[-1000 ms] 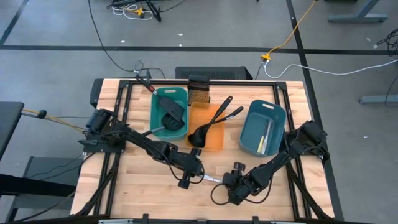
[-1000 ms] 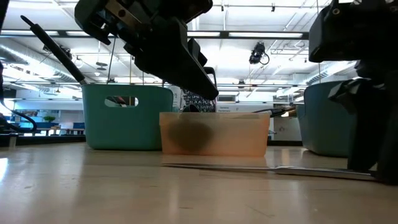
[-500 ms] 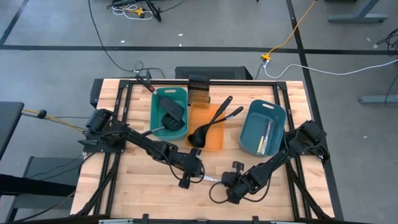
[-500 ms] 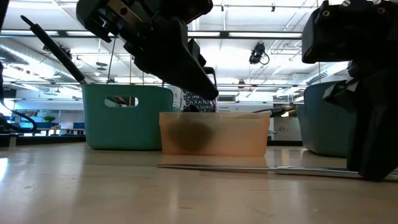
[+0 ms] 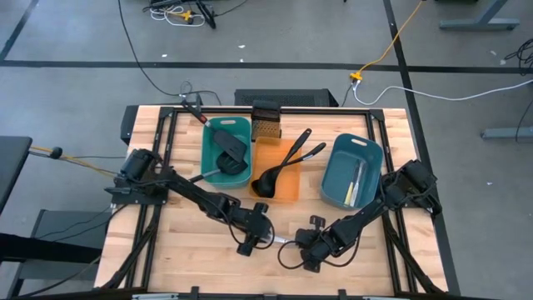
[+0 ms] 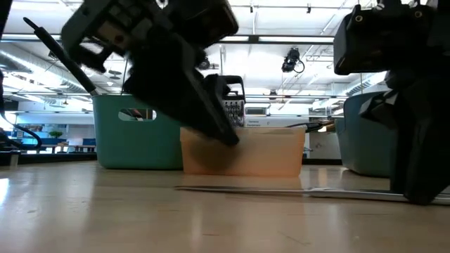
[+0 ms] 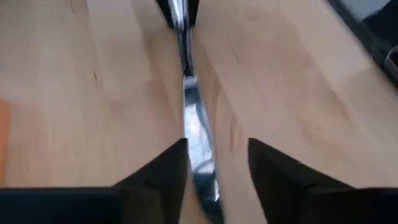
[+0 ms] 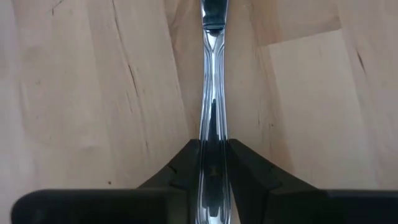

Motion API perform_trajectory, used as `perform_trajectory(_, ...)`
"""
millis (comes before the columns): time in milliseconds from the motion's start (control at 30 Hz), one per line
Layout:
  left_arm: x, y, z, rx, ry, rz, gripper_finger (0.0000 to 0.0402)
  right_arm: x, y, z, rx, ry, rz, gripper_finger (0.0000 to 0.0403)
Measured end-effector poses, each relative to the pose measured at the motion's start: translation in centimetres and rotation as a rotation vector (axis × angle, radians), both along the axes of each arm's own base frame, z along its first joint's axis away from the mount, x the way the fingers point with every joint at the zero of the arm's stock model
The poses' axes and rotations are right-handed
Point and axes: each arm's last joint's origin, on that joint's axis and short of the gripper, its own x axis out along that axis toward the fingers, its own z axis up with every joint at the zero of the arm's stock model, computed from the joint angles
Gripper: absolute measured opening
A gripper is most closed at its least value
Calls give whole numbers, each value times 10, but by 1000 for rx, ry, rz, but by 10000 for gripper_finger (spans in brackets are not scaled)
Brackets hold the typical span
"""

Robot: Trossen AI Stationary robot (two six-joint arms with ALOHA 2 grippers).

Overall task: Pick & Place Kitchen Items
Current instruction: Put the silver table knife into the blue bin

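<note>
Right hand [image 8: 213, 163] clamps silvery cutlery piece [image 8: 211, 93]; left hand [image 7: 214, 163] astride it.

Silvery cutlery piece [image 8: 213, 93] on pale wood table [image 5: 183, 242]; trays teal [image 5: 226, 150], orange [image 5: 287, 190], blue [image 5: 350, 171]

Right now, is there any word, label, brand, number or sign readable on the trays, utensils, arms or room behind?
None can be read.
Teal rectangular plastic tray: no print shows.
Translucent orange rectangular tray: no print shows.
White strip on the far wall: dark marks, too small to read.
Silvery metal cutlery piece: no stamp shows.
</note>
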Motion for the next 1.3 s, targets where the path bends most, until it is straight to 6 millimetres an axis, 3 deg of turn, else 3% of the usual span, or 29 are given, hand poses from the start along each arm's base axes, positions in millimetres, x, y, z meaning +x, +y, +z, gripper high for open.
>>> perform_trajectory(133,1,0,-5,19,5,2,215,2,-1,0,10,-6,3,78)
perform_trajectory(267,2,2,-13,30,30,8,233,5,-3,0,17,-20,10,78)
perform_trajectory(733,7,2,-39,40,72,9,228,16,-7,2,13,-108,-25,74)
perform_trajectory(1033,7,2,-40,39,76,6,227,20,-10,2,7,-129,-21,41)
perform_trajectory(1300,5,1,-42,42,100,7,227,21,-12,2,35,-108,-17,39)
